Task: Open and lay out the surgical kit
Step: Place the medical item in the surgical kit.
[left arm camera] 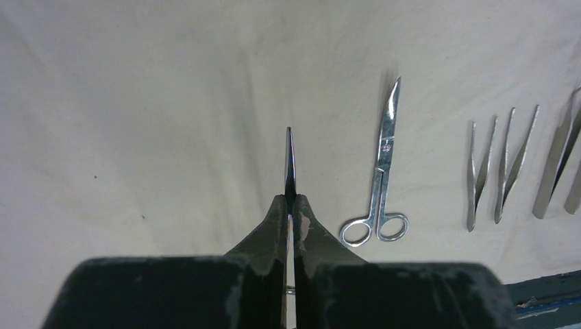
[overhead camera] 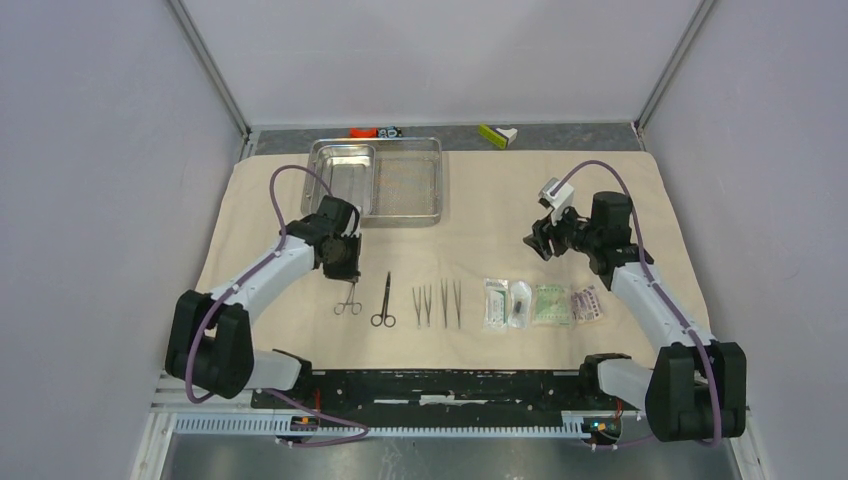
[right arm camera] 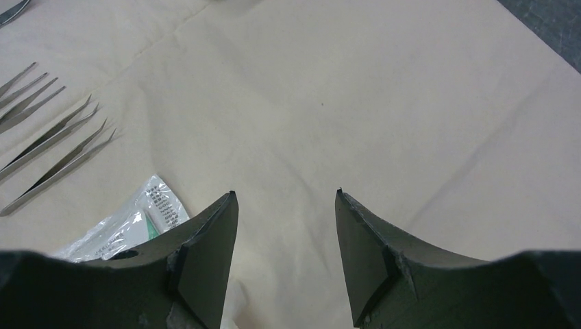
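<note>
You're looking at one cloth wrap (overhead camera: pixel 480 200) lying spread flat over the tabletop, one steel tray (overhead camera: pixel 405 185), one forceps (overhead camera: pixel 348 305), one scissors (overhead camera: pixel 383 300), four tweezers (overhead camera: pixel 444 302) and four packets (overhead camera: pixel 519 303). Instruments and packets are lying in a row along the cloth's near side, forceps leftmost, packets rightmost. Your left hand (left arm camera: pixel 290 202) is pinching fully closed on the forceps, with the tip sticking out beyond the fingers (ring handles are showing below the hand in the top view). The scissors are lying just beside it, apart. Your right hand (right arm camera: pixel 286 226) is hanging partly spread over bare cloth just beyond the packets, holding nothing. The tray is sitting at the cloth's far edge, with the inner tray (overhead camera: pixel 345 180) sitting in its left half. Behind the cloth, a yellow-green and white object (overhead camera: pixel 497 134) and orange and black pieces (overhead camera: pixel 372 131) are lying on the tabletop.
</note>
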### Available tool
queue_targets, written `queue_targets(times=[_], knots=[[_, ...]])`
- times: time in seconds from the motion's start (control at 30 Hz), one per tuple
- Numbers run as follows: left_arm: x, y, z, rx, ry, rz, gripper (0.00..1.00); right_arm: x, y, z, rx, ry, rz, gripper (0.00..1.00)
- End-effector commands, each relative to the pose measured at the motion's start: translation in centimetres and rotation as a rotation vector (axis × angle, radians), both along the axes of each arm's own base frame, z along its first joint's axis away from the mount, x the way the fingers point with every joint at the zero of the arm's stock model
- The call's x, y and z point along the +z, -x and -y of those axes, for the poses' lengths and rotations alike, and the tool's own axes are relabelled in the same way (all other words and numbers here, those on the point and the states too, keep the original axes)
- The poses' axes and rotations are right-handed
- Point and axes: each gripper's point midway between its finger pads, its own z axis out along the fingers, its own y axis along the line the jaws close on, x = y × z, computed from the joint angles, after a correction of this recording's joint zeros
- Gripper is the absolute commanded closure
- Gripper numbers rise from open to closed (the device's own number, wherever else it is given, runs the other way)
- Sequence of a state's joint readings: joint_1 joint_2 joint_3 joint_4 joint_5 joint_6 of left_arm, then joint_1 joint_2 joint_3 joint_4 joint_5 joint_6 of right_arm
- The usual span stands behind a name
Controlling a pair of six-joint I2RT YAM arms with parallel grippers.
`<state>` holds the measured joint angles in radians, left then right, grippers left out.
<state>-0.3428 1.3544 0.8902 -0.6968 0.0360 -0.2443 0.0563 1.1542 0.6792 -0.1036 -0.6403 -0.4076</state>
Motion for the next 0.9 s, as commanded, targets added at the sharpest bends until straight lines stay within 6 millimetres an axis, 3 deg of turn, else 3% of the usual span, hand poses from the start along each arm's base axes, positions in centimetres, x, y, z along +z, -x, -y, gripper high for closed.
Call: queue_targets(times=[0.0, 0.33, 0.87], knots=[[-1.0, 0.2, 1.0, 0.052, 0.058, -0.011, 0.98, 0.3, 0.1, 0.8, -0.022, 0.028, 0.047, 0.39], [-3.3, 1.1, 0.7, 0.065, -0.004, -0.082, 0.98, -0.2, 0.2, 1.8, -0.051, 0.047, 0.063, 0.38], [-4.1, 0.2, 0.1, 0.061, -0.038, -0.035, 0.98, -1.2, 0.6, 1.6, -0.031, 0.04, 0.034, 0.38]])
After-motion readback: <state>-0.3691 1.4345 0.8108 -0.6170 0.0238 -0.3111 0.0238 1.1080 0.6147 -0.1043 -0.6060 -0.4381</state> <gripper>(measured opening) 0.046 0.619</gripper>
